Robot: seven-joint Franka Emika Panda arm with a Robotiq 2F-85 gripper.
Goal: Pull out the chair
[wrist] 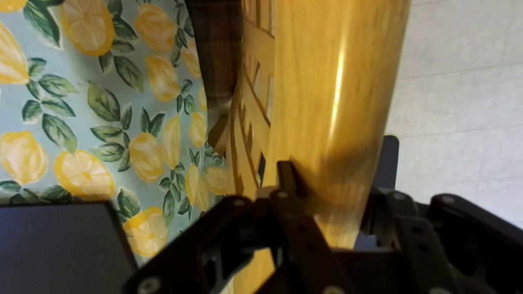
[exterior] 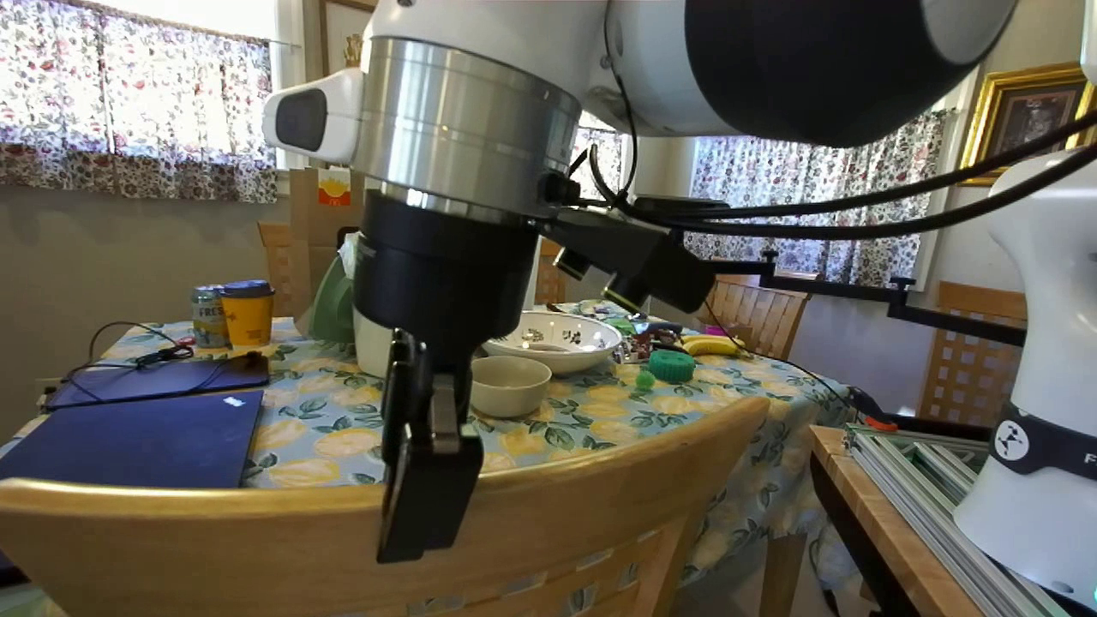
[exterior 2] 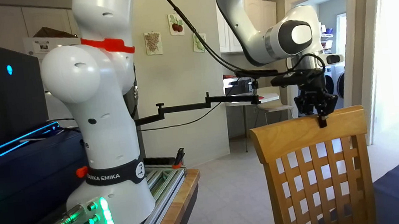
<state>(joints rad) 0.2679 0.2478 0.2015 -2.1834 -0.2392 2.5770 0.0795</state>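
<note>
The chair is light-tan wood with a broad curved top rail (exterior: pixel 223 540) and a slatted back. It stands at the table, and it also shows upright in an exterior view (exterior 2: pixel 284 142) and close up in the wrist view (wrist: pixel 327 61). My gripper (exterior: pixel 420 501) points down over the rail and straddles it, one finger on each face. In the wrist view the rail fills the space between the fingers (wrist: pixel 337 171), and it looks gripped. The far finger is partly hidden by the rail. The gripper also shows at the rail in an exterior view (exterior 2: pixel 321 119).
A table with a lemon-print cloth (exterior: pixel 343 446) stands beyond the chair. On it are a dark blue laptop (exterior: pixel 137 437), bowls (exterior: pixel 510 387), a yellow cup (exterior: pixel 247 315) and bananas (exterior: pixel 711 345). The robot base stands on a wooden-edged bench (exterior 2: pixel 191 176). Pale tiled floor (exterior 2: pixel 223 198) lies between.
</note>
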